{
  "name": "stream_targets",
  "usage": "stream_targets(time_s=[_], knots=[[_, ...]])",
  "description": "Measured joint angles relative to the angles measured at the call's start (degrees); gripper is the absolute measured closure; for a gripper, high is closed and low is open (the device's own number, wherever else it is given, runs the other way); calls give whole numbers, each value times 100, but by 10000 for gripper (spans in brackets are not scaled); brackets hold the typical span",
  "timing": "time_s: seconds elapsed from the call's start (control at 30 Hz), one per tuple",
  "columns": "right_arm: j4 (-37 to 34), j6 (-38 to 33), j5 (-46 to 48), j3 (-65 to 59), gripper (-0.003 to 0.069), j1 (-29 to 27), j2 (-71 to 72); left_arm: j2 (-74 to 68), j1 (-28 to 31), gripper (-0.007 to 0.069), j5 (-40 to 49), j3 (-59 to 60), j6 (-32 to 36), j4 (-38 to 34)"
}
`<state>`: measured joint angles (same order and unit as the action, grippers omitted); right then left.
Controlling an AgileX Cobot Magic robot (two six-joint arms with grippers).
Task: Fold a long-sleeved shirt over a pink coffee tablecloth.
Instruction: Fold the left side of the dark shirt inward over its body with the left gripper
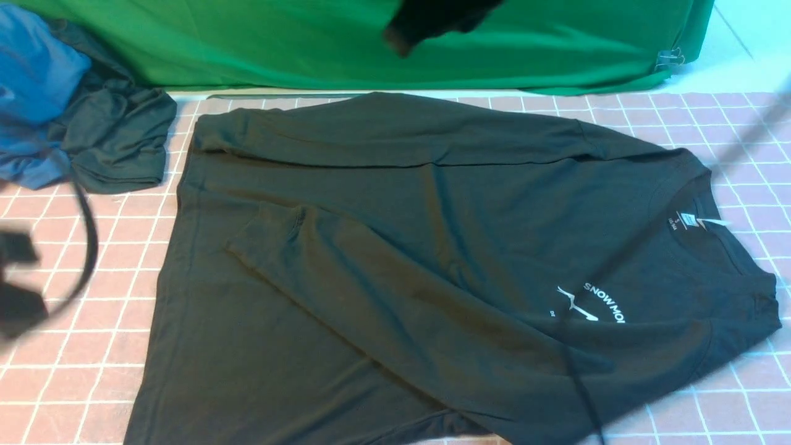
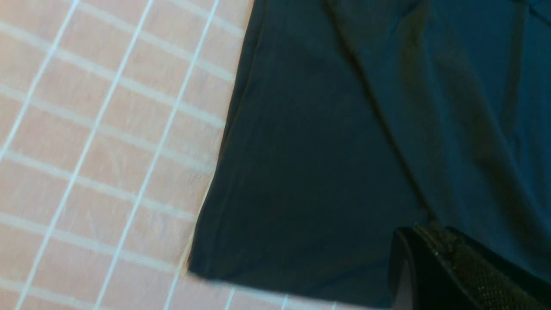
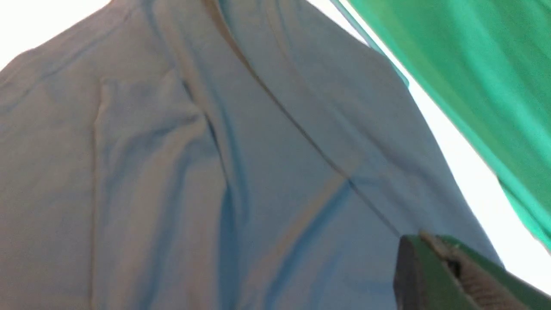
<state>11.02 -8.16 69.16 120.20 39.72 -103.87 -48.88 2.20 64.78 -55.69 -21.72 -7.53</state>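
Note:
The long-sleeved shirt [image 1: 432, 259] lies flat on the pink coffee tablecloth [image 1: 93, 371], collar to the right, both sleeves laid across its body. White lettering [image 1: 605, 303] shows near the collar. My left gripper [image 2: 424, 234] is shut and empty, hovering over the shirt [image 2: 327, 172] near its hem corner; in the front view the left arm [image 1: 18, 284] is a dark blur at the left edge. My right gripper [image 1: 400, 38] hangs high at the back in front of the green cloth, shut on nothing. In its wrist view the right gripper [image 3: 424, 239] is above the shirt [image 3: 215, 172].
A blue garment [image 1: 31, 93] and a smaller dark garment [image 1: 117, 142] lie bunched at the back left. A green cloth [image 1: 247, 43] hangs along the back edge, held by a clip [image 1: 670, 60]. A thin dark cable [image 1: 584, 395] crosses the shirt's near right part.

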Motion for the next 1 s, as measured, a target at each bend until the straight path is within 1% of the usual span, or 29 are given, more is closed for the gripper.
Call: stream_targets(time_s=[0.03,0.07,0.1,0.17,0.3,0.43,0.53,0.77,0.87,0.93,1.0], knots=[[0,-1,0,-68,619,0,0,-52,0,610,-15,-90,0,-8],[-6,26,12,-650,619,-12,520,-494,0,610,-36,-470,4,-21],[-6,27,3,-805,619,-12,580,-604,0,610,-36,-521,4,-27],[-19,82,-126,-1538,619,-30,1157,-1139,0,610,-36,-975,4,-42],[-64,234,-782,-3350,620,-36,2336,-2360,0,610,-36,-2102,6,-36],[-164,543,-1284,-4796,622,-37,3442,-3293,0,610,-36,-3014,122,-36],[-342,651,-1472,-5716,623,-37,4141,-4032,0,610,-123,-3685,129,-32],[-670,816,-1511,-6430,623,-37,5178,-5472,0,603,-484,-4621,63,93],[-717,816,-1550,-6470,623,-37,5561,-6188,-5,569,-521,-5048,-197,236],[-723,816,-1568,-6470,623,-37,5689,-6399,-4,551,-521,-5196,-222,314],[-735,846,-1575,-6470,623,-37,5909,-6923,-4,499,-527,-5503,-316,467]])
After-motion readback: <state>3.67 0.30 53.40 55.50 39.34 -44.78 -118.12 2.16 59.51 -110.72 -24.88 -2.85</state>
